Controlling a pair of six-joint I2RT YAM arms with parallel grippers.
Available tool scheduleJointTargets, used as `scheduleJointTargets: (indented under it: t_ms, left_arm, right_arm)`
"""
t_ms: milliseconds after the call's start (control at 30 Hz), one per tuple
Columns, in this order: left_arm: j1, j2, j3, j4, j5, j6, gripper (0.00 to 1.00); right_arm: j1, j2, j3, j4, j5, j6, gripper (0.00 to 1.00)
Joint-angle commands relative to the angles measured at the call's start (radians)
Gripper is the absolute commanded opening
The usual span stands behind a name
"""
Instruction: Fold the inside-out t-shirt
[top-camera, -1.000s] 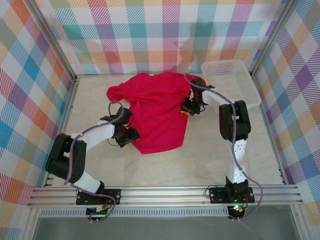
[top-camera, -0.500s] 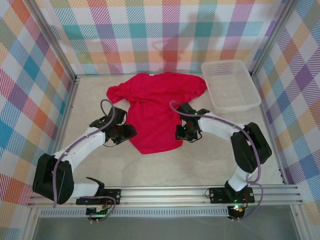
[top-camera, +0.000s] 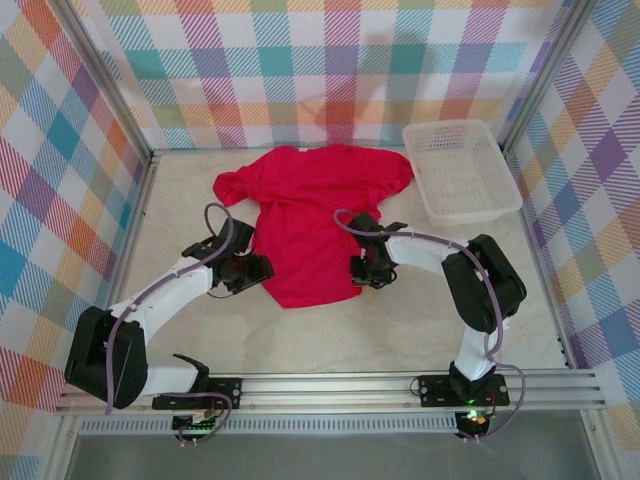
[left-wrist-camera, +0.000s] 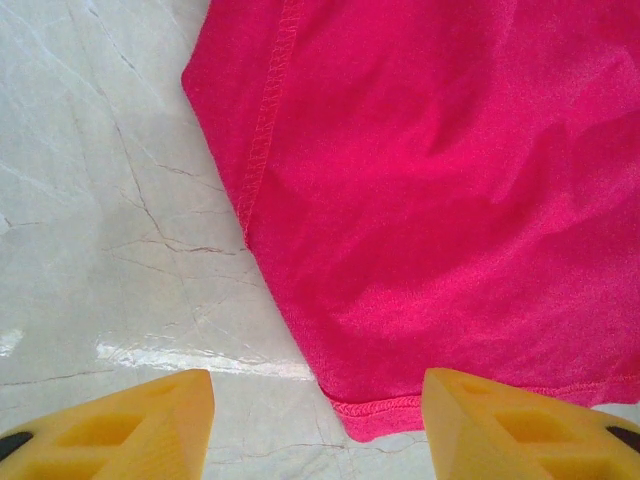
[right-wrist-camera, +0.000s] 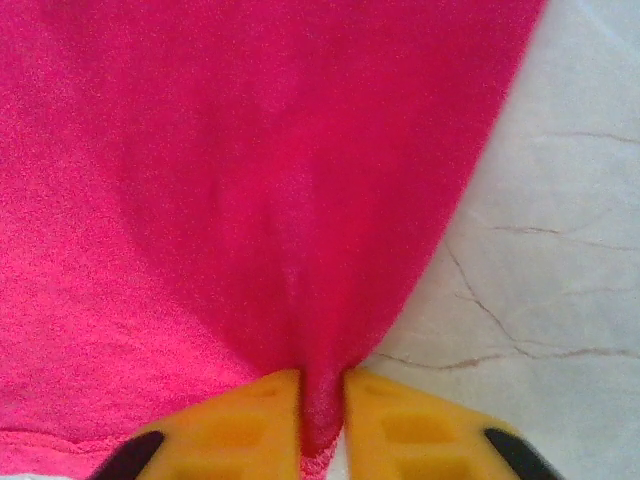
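The red inside-out t-shirt (top-camera: 310, 220) lies spread on the marble table, collar end toward the back wall, hem toward the arms. My left gripper (top-camera: 256, 270) sits at the hem's left corner, open; in the left wrist view the hem corner (left-wrist-camera: 385, 415) lies between the yellow fingers (left-wrist-camera: 140, 420), untouched. My right gripper (top-camera: 361, 272) is at the shirt's lower right edge, shut on a pinch of red fabric (right-wrist-camera: 322, 400) squeezed between its yellow fingers (right-wrist-camera: 250, 430). The label is not visible.
A white plastic basket (top-camera: 461, 170) stands at the back right, beside the shirt's right sleeve. Plaid walls enclose the table on three sides. Bare marble (top-camera: 400, 320) stretches in front of the hem.
The right arm swung from the right sleeve down to the shirt's lower right edge and shut on fabric. The left gripper shifted slightly at the hem's left corner.
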Motion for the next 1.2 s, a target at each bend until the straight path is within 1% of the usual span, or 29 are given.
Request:
scheduleJointTargets:
  t_ms: [0, 67, 133, 233, 300, 333, 433, 500, 633, 700, 800, 933, 1067, 1133, 1167]
  left_arm:
    - [-0.014, -0.023, -0.01, -0.003, -0.006, 0.029, 0.57]
    - [-0.029, -0.033, -0.013, 0.023, 0.007, 0.06, 0.58]
    - [-0.068, -0.049, -0.012, 0.064, 0.001, 0.103, 0.59]
    - [-0.167, -0.085, -0.021, 0.166, -0.012, 0.204, 0.61]
    - [-0.243, -0.113, -0.057, 0.283, -0.008, 0.276, 0.6]
    - [-0.271, -0.127, -0.079, 0.369, -0.002, 0.307, 0.6]
    - [-0.35, -0.173, -0.17, 0.566, -0.001, 0.388, 0.67]
    - [-0.391, -0.189, -0.211, 0.658, -0.008, 0.44, 0.69]
    - [-0.493, -0.156, -0.247, 0.77, -0.114, 0.552, 0.71]
    - [-0.532, -0.104, -0.243, 0.8, -0.182, 0.596, 0.71]
    - [-0.567, -0.021, -0.242, 0.873, -0.304, 0.637, 0.71]
    - [-0.575, 0.078, -0.224, 0.955, -0.426, 0.655, 0.72]
    - [-0.575, 0.155, -0.193, 0.981, -0.53, 0.683, 0.7]
    - [-0.572, 0.179, -0.186, 0.986, -0.581, 0.69, 0.67]
    - [-0.565, 0.185, -0.185, 0.984, -0.599, 0.693, 0.64]
  right_arm:
    - [0.007, -0.018, -0.005, -0.009, -0.017, 0.02, 0.06]
    - [0.007, -0.05, 0.011, -0.038, -0.015, 0.017, 0.01]
    - [0.007, -0.086, 0.039, -0.072, -0.018, 0.011, 0.0]
    - [0.007, -0.149, 0.082, -0.106, -0.045, 0.008, 0.0]
    - [0.005, -0.188, 0.106, -0.113, -0.075, 0.015, 0.0]
    - [0.005, -0.202, 0.117, -0.115, -0.086, 0.019, 0.0]
    - [0.003, -0.236, 0.149, -0.124, -0.107, 0.032, 0.0]
    - [0.0, -0.247, 0.165, -0.13, -0.116, 0.037, 0.0]
    - [-0.004, -0.254, 0.183, -0.13, -0.148, 0.053, 0.0]
    - [-0.008, -0.258, 0.185, -0.127, -0.162, 0.063, 0.0]
    - [-0.013, -0.274, 0.191, -0.126, -0.174, 0.072, 0.0]
    - [-0.026, -0.291, 0.203, -0.138, -0.179, 0.073, 0.0]
    - [-0.039, -0.317, 0.215, -0.155, -0.175, 0.069, 0.0]
    - [-0.047, -0.333, 0.223, -0.164, -0.172, 0.066, 0.0]
    - [-0.052, -0.343, 0.226, -0.17, -0.169, 0.063, 0.0]
